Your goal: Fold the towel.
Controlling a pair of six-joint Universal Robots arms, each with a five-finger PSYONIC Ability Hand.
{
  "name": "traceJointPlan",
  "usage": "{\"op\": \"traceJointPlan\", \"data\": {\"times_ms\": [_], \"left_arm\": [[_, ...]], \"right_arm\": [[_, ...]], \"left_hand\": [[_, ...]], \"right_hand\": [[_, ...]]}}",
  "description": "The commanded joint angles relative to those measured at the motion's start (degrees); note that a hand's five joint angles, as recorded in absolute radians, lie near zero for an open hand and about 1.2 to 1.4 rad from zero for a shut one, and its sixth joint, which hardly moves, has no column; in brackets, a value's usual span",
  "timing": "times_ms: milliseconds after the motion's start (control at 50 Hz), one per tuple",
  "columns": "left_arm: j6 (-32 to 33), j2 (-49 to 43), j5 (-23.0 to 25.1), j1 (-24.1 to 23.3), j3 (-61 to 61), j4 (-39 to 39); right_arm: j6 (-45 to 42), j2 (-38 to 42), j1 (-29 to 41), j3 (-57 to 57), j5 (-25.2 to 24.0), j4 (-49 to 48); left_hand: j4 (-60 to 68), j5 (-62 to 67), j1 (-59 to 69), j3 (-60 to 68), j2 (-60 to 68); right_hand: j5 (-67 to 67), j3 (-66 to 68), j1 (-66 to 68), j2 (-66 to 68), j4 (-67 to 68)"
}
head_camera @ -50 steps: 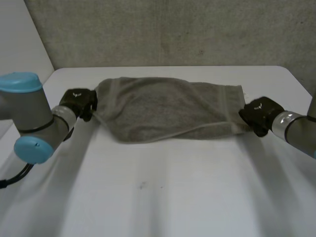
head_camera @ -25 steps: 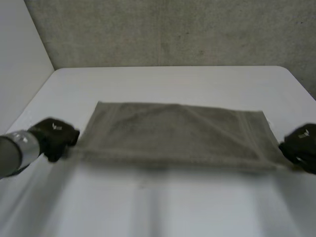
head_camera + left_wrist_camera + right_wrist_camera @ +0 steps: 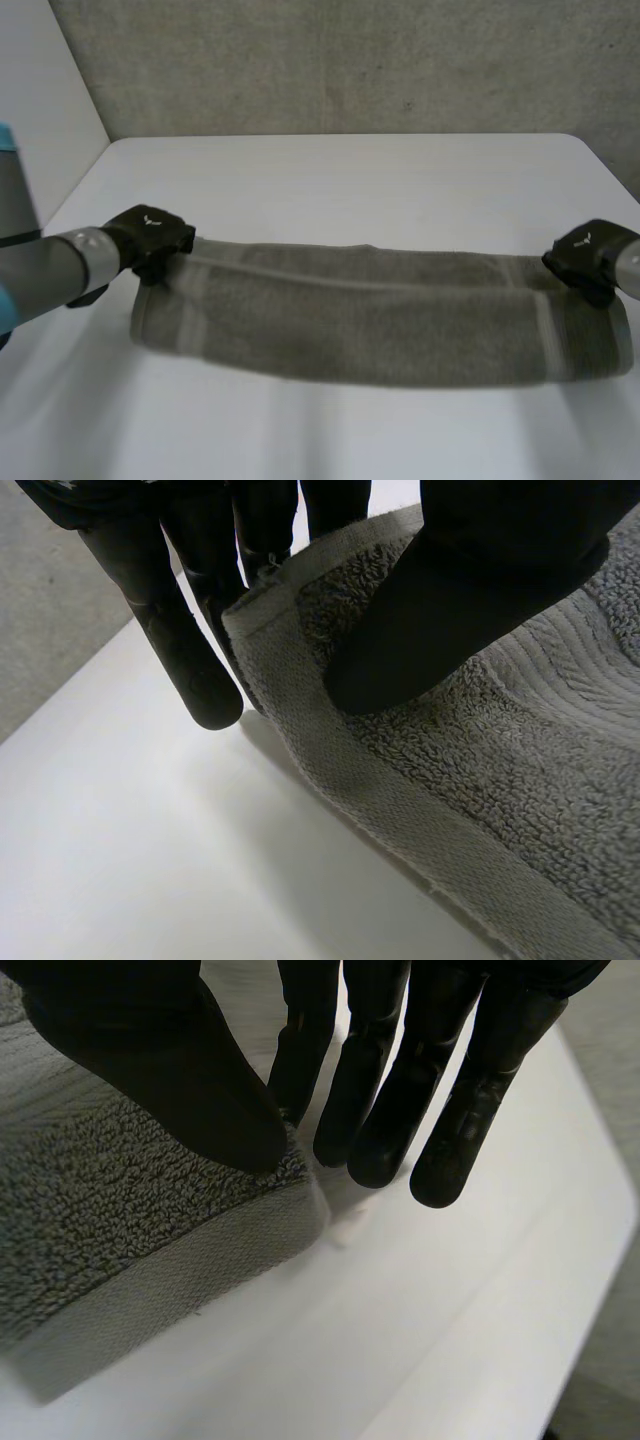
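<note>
The grey towel (image 3: 380, 320) lies as a long doubled band across the white table (image 3: 350, 180), nearer its front edge, with the left hand (image 3: 150, 238) pinching its far left corner between thumb and fingers and the right hand (image 3: 585, 258) seemingly pinching the far right corner likewise.

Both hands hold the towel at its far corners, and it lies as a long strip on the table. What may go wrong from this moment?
1. The right hand pinches the towel only at the very tip of its corner. A sideways pull may slip that corner free and spoil the fold.
2. The left hand grips close to the hem of its corner. If the two hands move unevenly, the long strip may twist or its layers may shift apart.
</note>
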Motion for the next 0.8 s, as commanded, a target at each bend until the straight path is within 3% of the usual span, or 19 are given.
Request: {"op": "traceJointPlan", "data": {"times_ms": [20,160,260,280,300,320,340,360,380,560,720,800], "left_arm": [[-2.0,-9.9,-7.0,-4.2,10.6,2.4],[-2.2,-15.9,-10.5,-5.2,18.0,2.5],[-2.2,-18.5,-10.9,-6.1,21.1,2.5],[-2.2,-18.9,-10.9,-6.5,21.6,2.6],[-2.2,-19.0,-10.9,-6.9,22.1,2.5],[-2.2,-19.0,-10.9,-6.9,22.1,2.5],[-2.0,-19.1,-10.9,-7.4,22.5,2.6],[-2.0,-19.0,-10.9,-7.9,23.2,2.7],[-2.0,-19.0,-10.9,-7.9,23.2,2.7],[-3.5,-15.7,-11.3,-8.9,22.1,5.3],[-7.2,-8.2,-10.7,-8.1,12.8,5.5],[-8.4,-4.7,-10.4,-8.1,7.7,5.9]], "right_arm": [[2.5,5.3,1.8,-2.5,2.4,-11.9],[2.3,9.0,2.8,-4.0,4.5,-23.4],[2.3,11.4,3.1,-5.4,4.7,-25.2],[2.1,12.2,3.4,-6.0,4.6,-25.3],[2.1,12.2,3.4,-6.0,4.6,-25.3],[2.2,12.6,3.8,-6.1,4.7,-25.6],[2.2,12.6,3.9,-6.1,4.7,-25.6],[2.5,12.9,4.1,-6.4,5.3,-26.1],[2.5,12.9,4.1,-6.6,6.3,-27.1],[5.5,7.5,3.9,-3.5,8.7,-29.3],[12.0,-1.9,2.3,4.1,4.3,-27.8],[12.6,-6.0,-2.8,10.5,-0.3,-21.3]], "left_hand": [[10.2,10.8,12.2,10.4,10.3],[10.2,10.8,12.2,10.4,10.3],[10.2,10.8,12.2,10.4,10.3],[-0.4,0.1,1.6,-0.3,-0.3],[-26.0,-25.5,-24.0,-25.9,-25.9],[-26.2,-25.7,-24.3,-26.1,-26.2],[-53.2,-52.7,-51.2,-53.1,-53.2],[-59.8,-59.2,-57.8,-59.6,-59.7],[-59.8,-59.2,-57.8,-59.6,-59.7],[-58.5,-58.0,-56.6,-58.4,-58.5],[-58.0,-57.5,-56.1,-57.9,-58.0],[-58.0,-57.5,-56.1,-57.9,-58.0]], "right_hand": [[13.4,11.9,25.5,12.1,11.6],[13.4,11.9,25.5,12.1,11.6],[13.4,11.9,25.5,12.1,11.6],[6.6,5.1,18.8,5.3,4.8],[6.5,5.1,18.7,5.2,4.8],[-25.8,-27.2,-13.6,-27.1,-27.6],[-26.1,-27.6,-13.9,-27.4,-27.9],[-50.6,-52.0,-38.4,-51.9,-52.4],[-56.6,-58.1,-44.5,-57.9,-58.4],[-56.6,-58.1,-44.5,-57.9,-58.4],[-56.6,-58.1,-44.5,-57.9,-58.4],[-56.6,-58.1,-44.5,-57.9,-58.4]]}}
